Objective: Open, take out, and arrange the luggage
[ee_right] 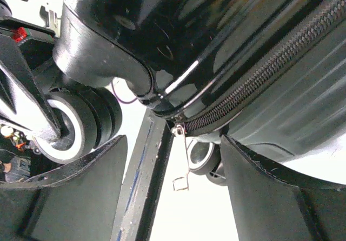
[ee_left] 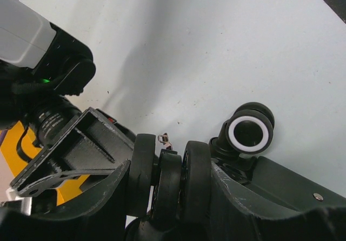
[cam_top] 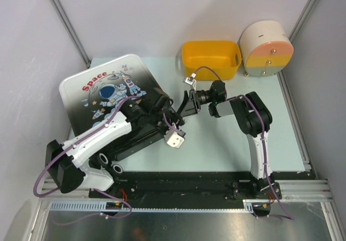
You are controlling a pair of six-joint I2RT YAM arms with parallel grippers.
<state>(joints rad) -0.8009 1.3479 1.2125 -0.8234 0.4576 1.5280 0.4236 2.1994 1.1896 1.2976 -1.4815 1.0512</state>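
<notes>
- Left wrist view: the left gripper [ee_left: 169,177] is clamped on a black twin caster [ee_left: 168,189] of the luggage [ee_left: 286,184]. One finger presses on each outer face of the wheel pair, and the jaws stand roughly half apart around it.
- Just to the right of that grip, a second caster [ee_left: 248,133] with a white ring juts out from the dark shell, clear of the fingers.
- Right wrist view: the right gripper [ee_right: 173,157] has its jaws apart and holds nothing. The thin metal zipper pull [ee_right: 182,162] hangs in the gap between the two fingers, touching neither.
- The pull dangles from the zipper [ee_right: 270,71] that runs slantwise across the glossy black luggage [ee_right: 178,30], which fills the upper part of this view, just above the fingers.
- Top external view: the luggage [cam_top: 100,87] lies at the left of the pale table [cam_top: 232,144], astronaut "Space" print upward, white at its far corner and black toward the arms.
- The left gripper [cam_top: 160,106] reaches over the shell to its right-hand corner. The right gripper [cam_top: 185,106] comes in from the right and meets that same corner, so the two tools are close together.
- Only the overhead view shows the printed face and the round cream-and-orange drawer box [cam_top: 266,49] at the far edge, well apart from the luggage.
- Only the wrist views show the clamp on the caster and the loose pull.
</notes>
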